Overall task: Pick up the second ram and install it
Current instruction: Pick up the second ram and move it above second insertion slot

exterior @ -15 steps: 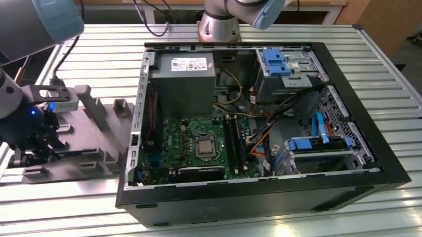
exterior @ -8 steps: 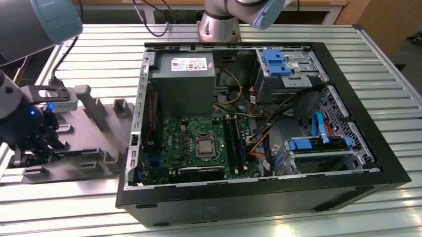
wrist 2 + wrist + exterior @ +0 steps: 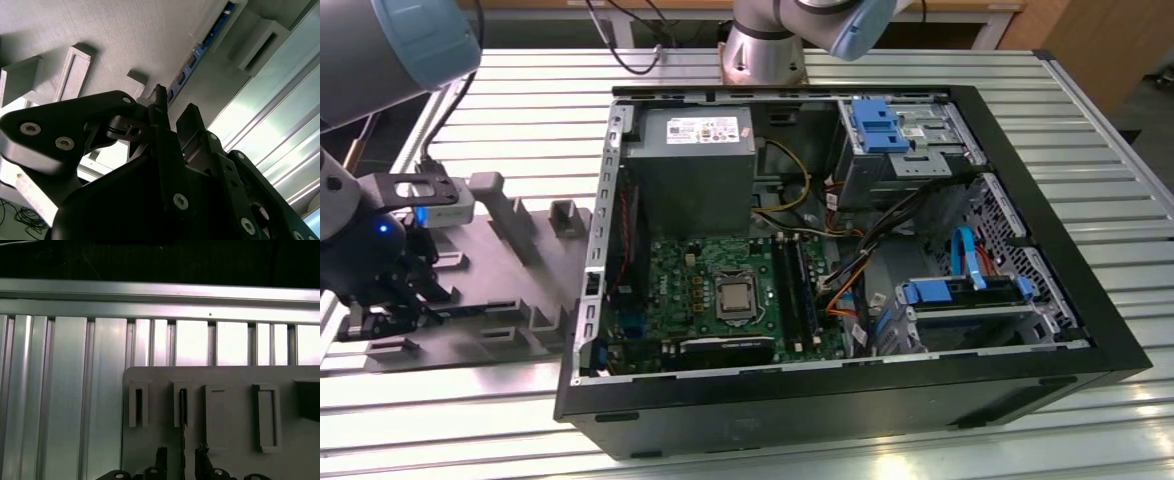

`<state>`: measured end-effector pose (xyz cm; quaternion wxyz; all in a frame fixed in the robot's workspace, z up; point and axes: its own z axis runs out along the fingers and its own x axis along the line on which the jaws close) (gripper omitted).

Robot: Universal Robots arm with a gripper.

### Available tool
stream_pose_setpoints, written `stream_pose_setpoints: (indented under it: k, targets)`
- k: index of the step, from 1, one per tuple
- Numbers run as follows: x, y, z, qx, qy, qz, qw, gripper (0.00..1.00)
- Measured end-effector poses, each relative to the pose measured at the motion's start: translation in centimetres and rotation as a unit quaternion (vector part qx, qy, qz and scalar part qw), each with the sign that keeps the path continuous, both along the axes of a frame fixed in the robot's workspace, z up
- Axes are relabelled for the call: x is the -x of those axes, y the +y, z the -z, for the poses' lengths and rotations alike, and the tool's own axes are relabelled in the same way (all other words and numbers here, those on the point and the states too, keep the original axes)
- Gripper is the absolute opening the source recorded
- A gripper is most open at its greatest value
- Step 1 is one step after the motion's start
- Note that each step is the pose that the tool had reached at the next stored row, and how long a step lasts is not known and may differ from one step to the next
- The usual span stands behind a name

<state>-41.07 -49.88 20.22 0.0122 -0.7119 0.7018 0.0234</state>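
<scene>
First wrist view: we see the gripper (image 3: pixel 181 459) with fingers (image 3: pixel 161 456) apart, straddling the second ram (image 3: pixel 183 407), which stands on edge in a slot of the grey fixture block (image 3: pixel 230 380) on the aluminium table (image 3: pixel 70 390).

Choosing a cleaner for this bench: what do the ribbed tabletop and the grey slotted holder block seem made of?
The tabletop looks like bare aluminium: silvery ribbed slats with bright glare. The holder block looks like matte grey plastic, possibly printed: dull, with fine parallel lines in the second wrist view.
</scene>
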Motion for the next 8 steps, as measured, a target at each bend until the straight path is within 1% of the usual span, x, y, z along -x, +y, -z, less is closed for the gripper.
stream_pose_setpoints:
  k: [8]
  targets:
    - [0.01,0.00,0.13,0.0001,-0.0007,-0.013,0.9999,0.36]
